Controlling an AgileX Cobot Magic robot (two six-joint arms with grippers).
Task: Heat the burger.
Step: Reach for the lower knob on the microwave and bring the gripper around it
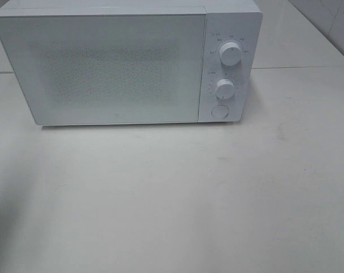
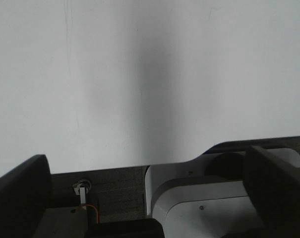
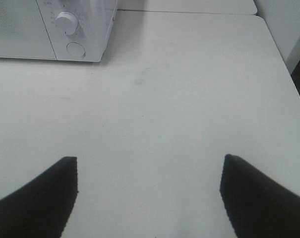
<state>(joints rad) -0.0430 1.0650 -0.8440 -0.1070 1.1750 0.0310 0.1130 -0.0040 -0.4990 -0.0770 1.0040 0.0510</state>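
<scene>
1. White box-shaped microwave oven (image 1: 115, 68), one in all, stands at the back of the pale matte table (image 1: 172, 199) with its door shut; the door's grey speckled panel lets nothing inside show
2. On the control strip at the right of the door sit two round white knobs, the upper knob (image 1: 231, 54) straight above the lower knob (image 1: 224, 89), with one flat round button (image 1: 219, 111) beneath them
3. The burger shows in none of the three views, so where it lies cannot be told
4. The right gripper (image 3: 150, 159) has two dark fingers (image 3: 45, 198) spread wide apart with nothing between them, above bare table; in its wrist view the microwave's control corner, with one knob and the button, lies well apart from the fingers
5. The left gripper (image 2: 147, 158) also has two dark fingers (image 2: 21, 193) held apart and gripping nothing; they face a plain white surface crossed by one soft grey shadow band
6. Between the left fingers, close to the camera, lie one white moulded part (image 2: 199, 198) and one thin orange wire (image 2: 92, 210) on a dark base
</scene>
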